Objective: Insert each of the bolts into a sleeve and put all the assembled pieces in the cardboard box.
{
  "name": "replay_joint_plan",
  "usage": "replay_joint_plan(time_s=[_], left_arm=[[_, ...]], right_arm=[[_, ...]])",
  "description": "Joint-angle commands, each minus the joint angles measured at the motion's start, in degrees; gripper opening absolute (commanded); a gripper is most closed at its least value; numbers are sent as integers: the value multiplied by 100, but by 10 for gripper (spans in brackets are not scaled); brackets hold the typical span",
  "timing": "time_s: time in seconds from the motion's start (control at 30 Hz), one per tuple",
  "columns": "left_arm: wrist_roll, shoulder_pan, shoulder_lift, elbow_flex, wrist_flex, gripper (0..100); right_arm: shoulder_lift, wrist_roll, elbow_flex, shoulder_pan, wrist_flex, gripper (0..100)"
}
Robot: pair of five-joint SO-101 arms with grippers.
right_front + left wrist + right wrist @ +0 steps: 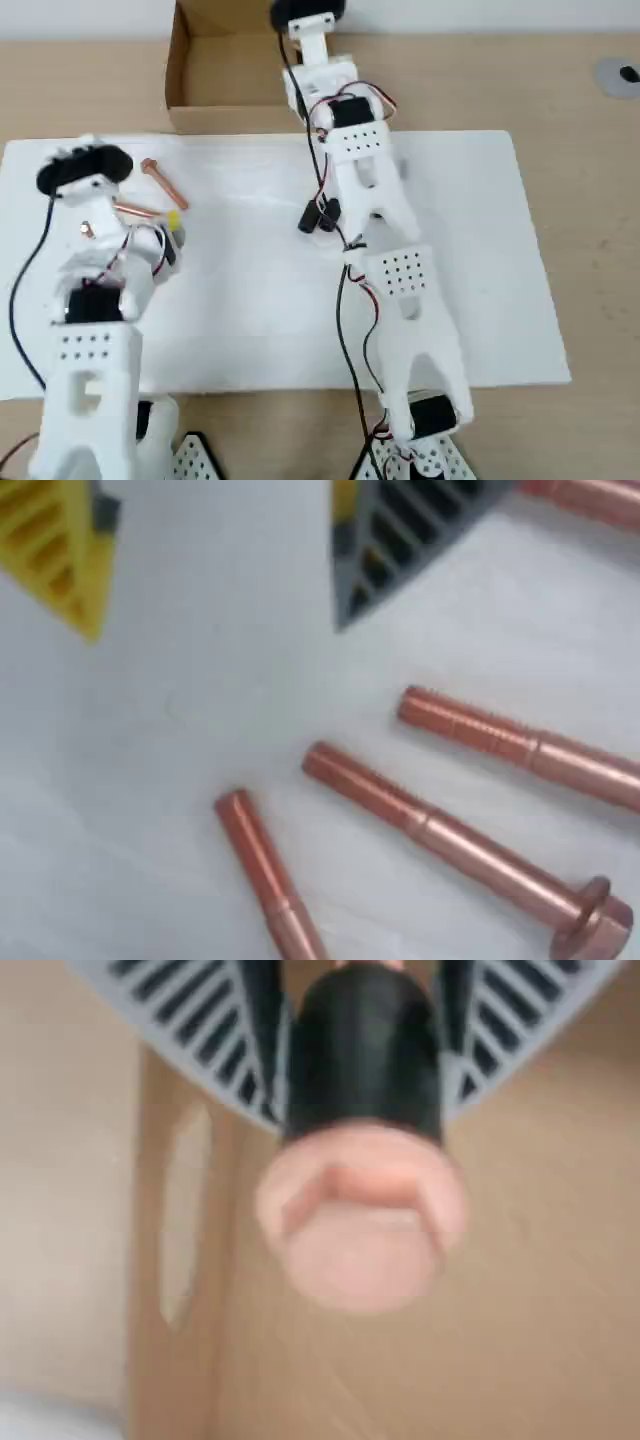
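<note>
Several copper bolts (450, 830) lie loose on the white mat (130, 810), also seen in the high view near the left arm (163, 182). My left gripper (215, 620) hovers open just above them, its yellow and grey fingers (400, 540) apart with nothing between. My right gripper (360, 1080) is shut on a black sleeve (362, 1060) with a copper bolt head (360, 1220) sticking out of its end. That piece hangs over the inside of the cardboard box (540, 1290). In the high view the right gripper (305, 15) sits over the box (215, 70) at the table's far side.
Two black sleeves (320, 215) lie on the white mat (260, 300) beside the right arm's middle section. The box wall (180, 1260) stands close to the held piece. Bare wooden table (580, 180) surrounds the mat.
</note>
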Motion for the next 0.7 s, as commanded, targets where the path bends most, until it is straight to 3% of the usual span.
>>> replay_joint_plan(time_s=[0.0, 0.2, 0.67], left_arm=[[273, -62, 690, -826, -123, 164], [642, -62, 2053, -1829, -123, 164], [1899, -123, 5279, -4466, -70, 167]], right_arm=[[233, 352, -1007, 119, 527, 60], [409, 299, -1182, 110, 949, 199], [426, 308, -1640, 92, 2066, 202]])
